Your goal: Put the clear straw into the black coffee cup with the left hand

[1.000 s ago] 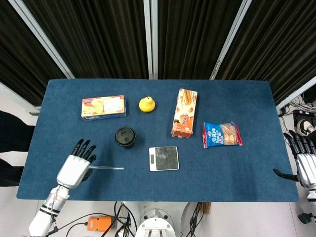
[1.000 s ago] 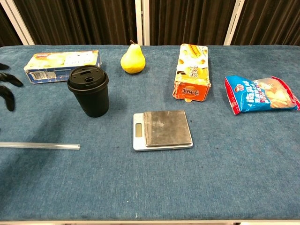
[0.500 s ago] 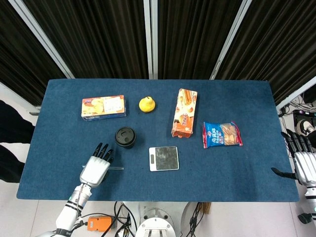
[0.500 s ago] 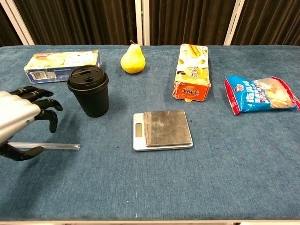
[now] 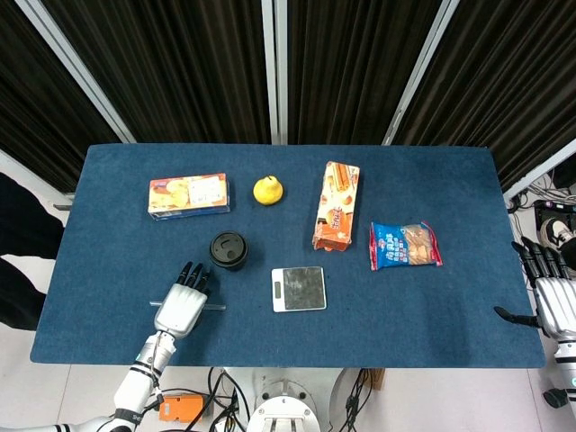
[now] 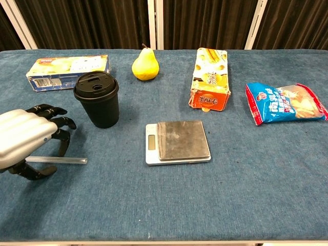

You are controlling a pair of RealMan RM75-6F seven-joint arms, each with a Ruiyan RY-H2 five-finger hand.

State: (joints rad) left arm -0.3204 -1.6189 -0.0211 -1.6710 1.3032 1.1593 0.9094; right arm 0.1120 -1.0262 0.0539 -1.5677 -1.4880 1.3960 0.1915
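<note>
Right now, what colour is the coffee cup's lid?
Black, matching the coffee cup itself; the chest view shows it best.

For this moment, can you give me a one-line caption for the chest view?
Left hand arched over the clear straw beside the lidded black coffee cup, not yet gripping.

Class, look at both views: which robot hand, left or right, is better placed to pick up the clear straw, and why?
The left robot hand. It hovers over the clear straw, close to the black coffee cup. The right robot hand sits off the table's far right edge, past the blue snack bag.
</note>
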